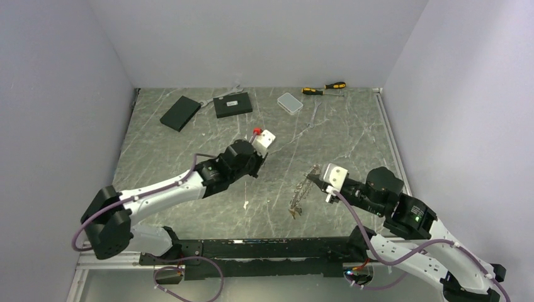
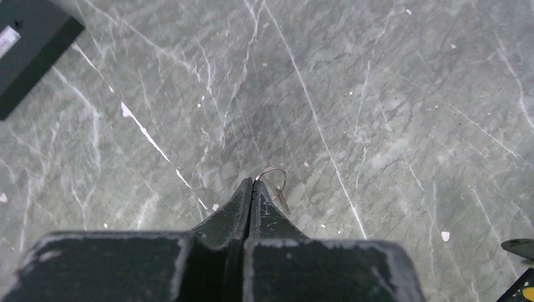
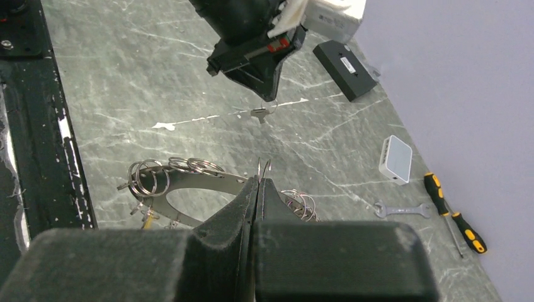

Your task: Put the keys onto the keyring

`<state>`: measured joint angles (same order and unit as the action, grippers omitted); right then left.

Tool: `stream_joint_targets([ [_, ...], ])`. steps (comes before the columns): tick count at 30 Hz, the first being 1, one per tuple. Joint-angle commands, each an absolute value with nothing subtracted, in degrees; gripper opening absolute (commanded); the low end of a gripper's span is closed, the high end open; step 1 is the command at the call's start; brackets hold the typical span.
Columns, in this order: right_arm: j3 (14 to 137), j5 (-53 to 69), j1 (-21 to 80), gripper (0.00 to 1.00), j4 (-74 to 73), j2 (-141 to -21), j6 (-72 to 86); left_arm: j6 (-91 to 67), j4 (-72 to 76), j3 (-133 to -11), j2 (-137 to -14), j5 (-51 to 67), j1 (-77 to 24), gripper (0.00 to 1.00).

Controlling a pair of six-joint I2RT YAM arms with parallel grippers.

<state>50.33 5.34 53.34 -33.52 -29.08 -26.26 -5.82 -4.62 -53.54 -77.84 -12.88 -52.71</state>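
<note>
The left pincer (image 2: 252, 186) was closed, its tips pinching a small wire ring (image 2: 272, 175) from which a plain silvery key (image 2: 281, 200) hung. It stood over the middle of the worktop (image 1: 352, 135). In the right wrist view the key dangled just under the tips, over bare stone. It hung well clear of the surface.

The right pincer (image 3: 258, 184) was also closed, gripping the keyring (image 3: 208, 180) by its flat grey band. The keyring sat right of centre, toward the near edge, and from above it looked edge-on and tilted, its upper end at the pincer and its lower end nearer the near edge. Several split rings (image 3: 151, 176) were bunched on the band on each side of the grip. A yellow-orange tag (image 1: 293, 214) showed at the lower end. Whether that end rested on the worktop was not clear. The key and the keyring were apart, with open stone between them.

Along the far edge lay two black boxes (image 1: 181, 113), one toward the far left corner and the other beside it. A wrench (image 1: 230, 90) lay between them, against the far edge. A clear box (image 1: 289, 102) sat past the middle of that edge, with two screwdrivers (image 1: 324, 88) just right of it.
</note>
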Motion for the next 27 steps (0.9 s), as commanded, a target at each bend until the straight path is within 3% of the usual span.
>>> stream_joint_targets([
  [1,52.6,7.0,53.3,0.00,-27.5,-30.1,-25.0,2.8,6.4,-49.4,-71.1,-9.8,-53.0,0.00],
  [15,54.7,10.6,53.3,0.00,-25.7,-36.1,-24.7,21.7,33.0,-33.7,-54.9,6.4,-53.4,0.00],
  [18,55.5,11.6,53.3,0.00,-25.7,-37.4,-24.9,20.7,26.5,-37.7,-54.0,11.9,-53.4,0.00],
  [27,56.2,17.5,53.3,0.00,-24.4,-40.7,-22.4,27.3,30.3,-35.1,-51.2,20.7,-55.0,0.00],
])
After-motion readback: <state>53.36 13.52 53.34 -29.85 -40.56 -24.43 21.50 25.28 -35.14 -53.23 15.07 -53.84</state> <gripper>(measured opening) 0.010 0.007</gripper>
